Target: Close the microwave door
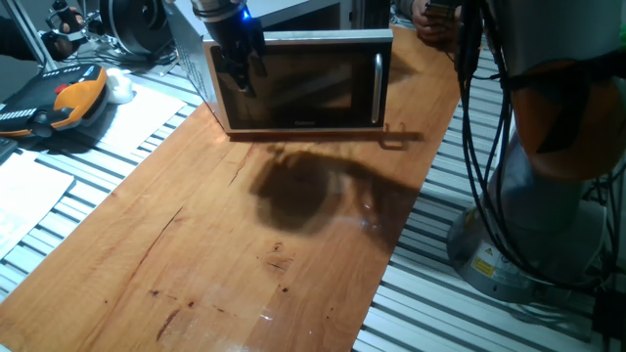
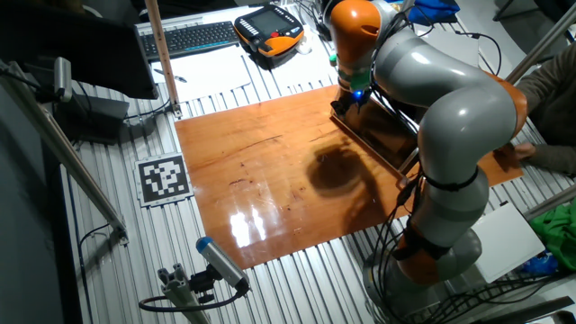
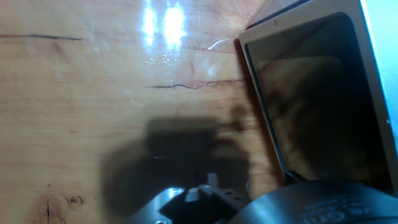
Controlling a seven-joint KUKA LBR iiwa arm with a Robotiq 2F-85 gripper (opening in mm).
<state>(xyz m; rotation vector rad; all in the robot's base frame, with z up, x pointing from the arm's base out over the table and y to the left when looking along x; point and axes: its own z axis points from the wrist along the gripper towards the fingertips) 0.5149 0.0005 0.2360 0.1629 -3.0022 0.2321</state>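
Observation:
The microwave (image 1: 293,80) stands at the far end of the wooden board, front facing me. The microwave door (image 1: 311,86) has dark glass, a silver frame and a vertical bar handle (image 1: 378,88) at its right edge, and lies flush with the box. My gripper (image 1: 241,70) hangs in front of the door's left part, fingers pointing down, close to the glass. The other fixed view shows the gripper (image 2: 347,101) at the microwave (image 2: 382,139), mostly hidden by the arm. The hand view shows the door (image 3: 317,93) at the right. The fingers are partly open.
The wooden board (image 1: 245,244) lies on a slatted metal table. An orange teach pendant (image 1: 61,103) and papers lie at the left. Cables (image 1: 479,117) and the robot base (image 1: 538,235) stand at the right. A keyboard (image 2: 189,38) and a marker tag (image 2: 164,178) are off the board.

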